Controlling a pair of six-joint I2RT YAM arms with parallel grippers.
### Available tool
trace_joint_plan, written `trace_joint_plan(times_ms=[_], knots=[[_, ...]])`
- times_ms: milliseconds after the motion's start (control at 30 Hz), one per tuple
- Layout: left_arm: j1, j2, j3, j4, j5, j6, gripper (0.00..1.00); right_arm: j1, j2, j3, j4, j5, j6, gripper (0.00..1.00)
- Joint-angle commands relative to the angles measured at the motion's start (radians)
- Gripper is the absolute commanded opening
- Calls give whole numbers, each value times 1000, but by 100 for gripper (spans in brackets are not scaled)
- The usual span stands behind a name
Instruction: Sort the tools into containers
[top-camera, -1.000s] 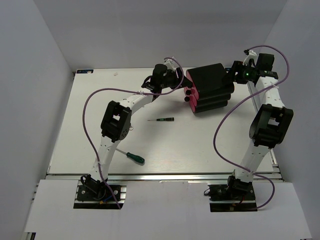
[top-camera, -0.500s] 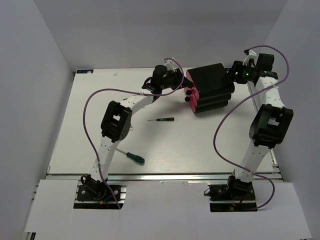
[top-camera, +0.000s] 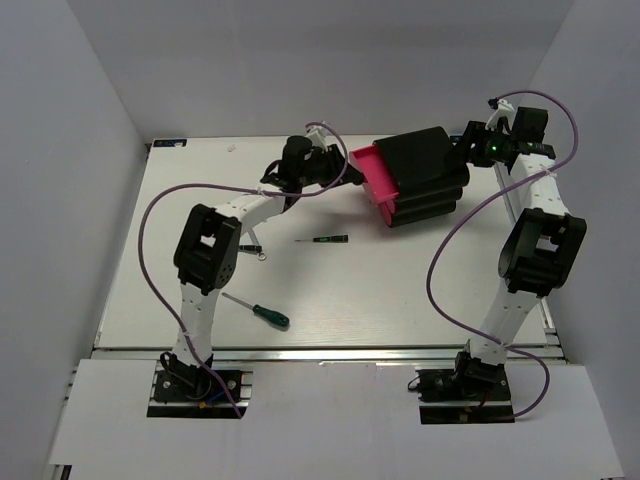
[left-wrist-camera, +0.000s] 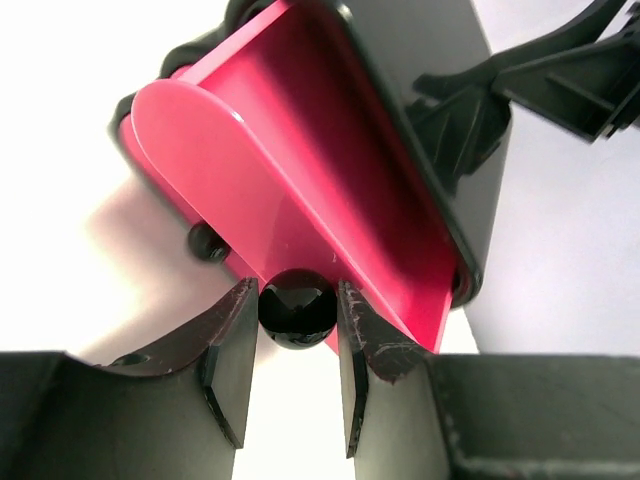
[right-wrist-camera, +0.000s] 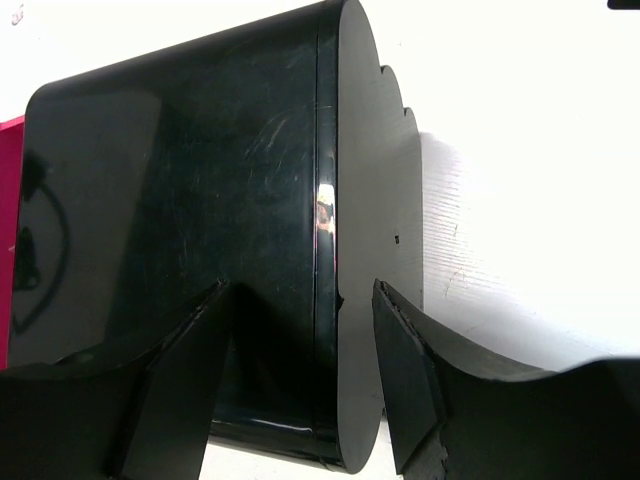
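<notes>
Setting: a white table (top-camera: 150, 280) seen from above, with two arms bolted at its near edge.
Containers: a black cabinet (top-camera: 425, 175) stands at the far edge, right of centre. Its top drawer (top-camera: 372, 172), shallow and pink-red, juts out to the left and shows nothing inside.
Left side: the left gripper (left-wrist-camera: 296, 292) is clamped on the round black knob (left-wrist-camera: 298, 312) at the drawer's front, one finger on each side of it.
Right side: the right gripper (right-wrist-camera: 302, 290) is at the cabinet's back, its fingers apart and straddling the rear top edge. I cannot tell whether they press on it.
Nearest tool: a thin precision screwdriver (top-camera: 322, 240) lies mid-table, on the near side of the open drawer, its long axis running roughly left to right.
Second tool: a green-handled screwdriver (top-camera: 270, 316) lies close to the near edge, left of centre, on a slant with its handle towards the near right.
Third tool: a small tool (top-camera: 252, 250) lies half hidden under the left arm, too small to name.
Key relation: all three tools lie nearer the table's near edge than the left gripper does, and the left arm is much closer to them than the right.
Likely next: release the knob, the left gripper staying at the drawer's front for the moment.
</notes>
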Motion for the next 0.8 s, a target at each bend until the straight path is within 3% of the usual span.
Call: trace_joint_plan(times_ms=[0,133,267,300,400,567,767], knots=[[13,-104,-99,-94,-2,75,24,-5,20,-29,-46,79,-44,62],[21,-164,-170,-111,-28,99,27,-5,23,-31,-48,84,-47,62],[35,-211,-215,-107,-62,102,49,-5,21,-25,-56,68,-59,66],[35,-212,-212,-110,-63,104,64,-5,21,-23,-59,59,-70,68],[35,-204,-164,-134,-71,113,77,-7,13,1,-80,22,-96,79],[48,-221,-83,-165,-131,115,80,-7,-30,78,-128,-16,-200,89],[114,-348,-116,-283,-305,121,78,-7,-118,127,-120,24,-324,89]])
